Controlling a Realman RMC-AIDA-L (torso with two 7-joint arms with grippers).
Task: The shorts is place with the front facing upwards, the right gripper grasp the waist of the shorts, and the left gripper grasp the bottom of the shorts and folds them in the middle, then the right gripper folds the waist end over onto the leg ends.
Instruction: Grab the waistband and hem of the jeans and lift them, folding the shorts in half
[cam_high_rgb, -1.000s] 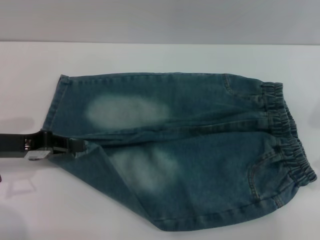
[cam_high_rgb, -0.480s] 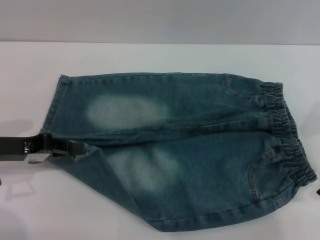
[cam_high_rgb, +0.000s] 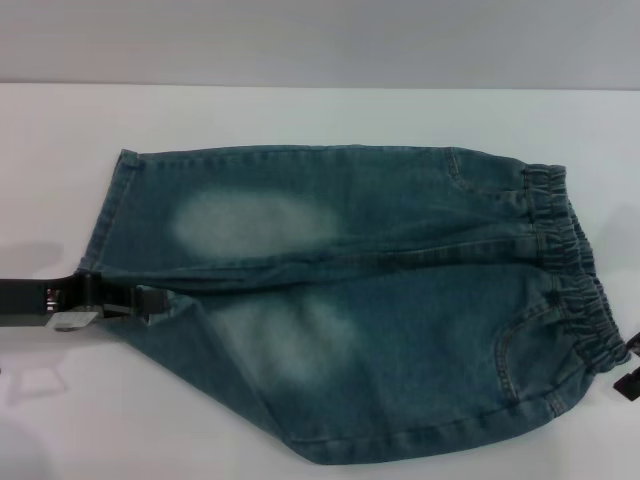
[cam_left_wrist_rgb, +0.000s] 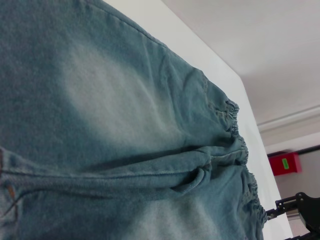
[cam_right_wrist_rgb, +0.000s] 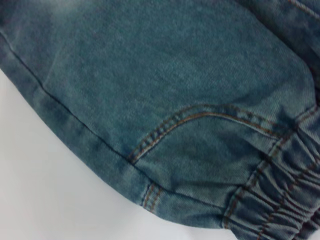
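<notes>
The shorts (cam_high_rgb: 350, 300) lie mostly flat on the white desk (cam_high_rgb: 300, 115), the left tool (cam_high_rgb: 120, 298) closed on the bottom of the shorts (cam_high_rgb: 100, 235), while the right tool (cam_high_rgb: 628, 378), its fingers' state unclear, has just arrived beside the waist (cam_high_rgb: 575, 280), so I judge its grasp comes next.

The head view looks forward and down from above onto the white table (cam_high_rgb: 300, 115), taking in the whole shorts (cam_high_rgb: 400, 320), waist (cam_high_rgb: 575, 285) at frame right. The left wrist view sits low and close over the denim, facing along it toward the waist (cam_left_wrist_rgb: 239, 150), with the right gripper (cam_left_wrist_rgb: 292, 210) at lower right. The right wrist view is nearest, filling its frame with a pocket seam (cam_right_wrist_rgb: 200, 117) beside the waist, which all three share.
</notes>
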